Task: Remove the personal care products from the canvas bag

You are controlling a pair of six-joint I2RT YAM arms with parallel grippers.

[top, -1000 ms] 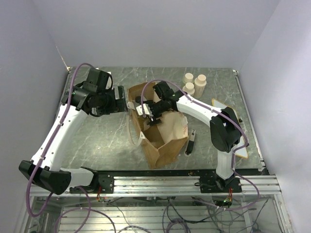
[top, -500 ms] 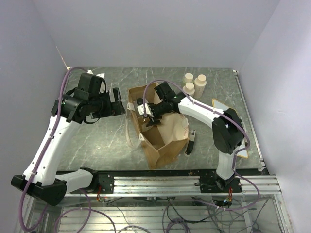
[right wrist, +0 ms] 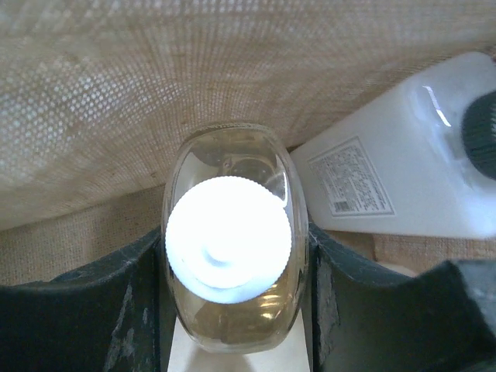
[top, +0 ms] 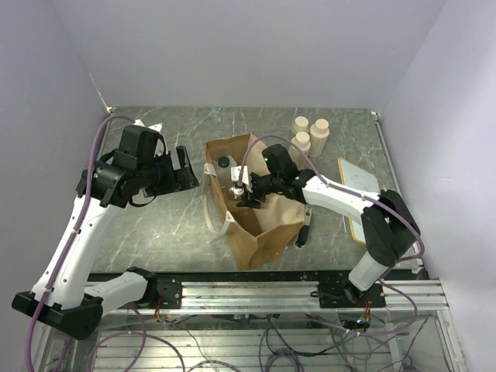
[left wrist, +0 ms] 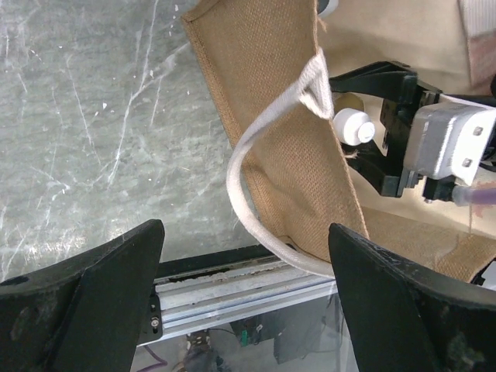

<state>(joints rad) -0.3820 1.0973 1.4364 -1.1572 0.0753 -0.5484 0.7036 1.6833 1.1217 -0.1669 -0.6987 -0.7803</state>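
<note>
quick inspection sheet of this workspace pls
surface: grey marbled tabletop
job's things: canvas bag open; three cream bottles out, behind it; black-capped bottle inside it
clutter: black marker and white board, right of the bag
grippers: left gripper open, beside the bag; right gripper in the bag, shut on a white-capped bottle
cables: purple cables along both arms
surroundings: plain pale walls

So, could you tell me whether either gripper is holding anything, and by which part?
The right gripper grips the small clear white-capped bottle by the sides of its body; the left gripper holds nothing.
</note>
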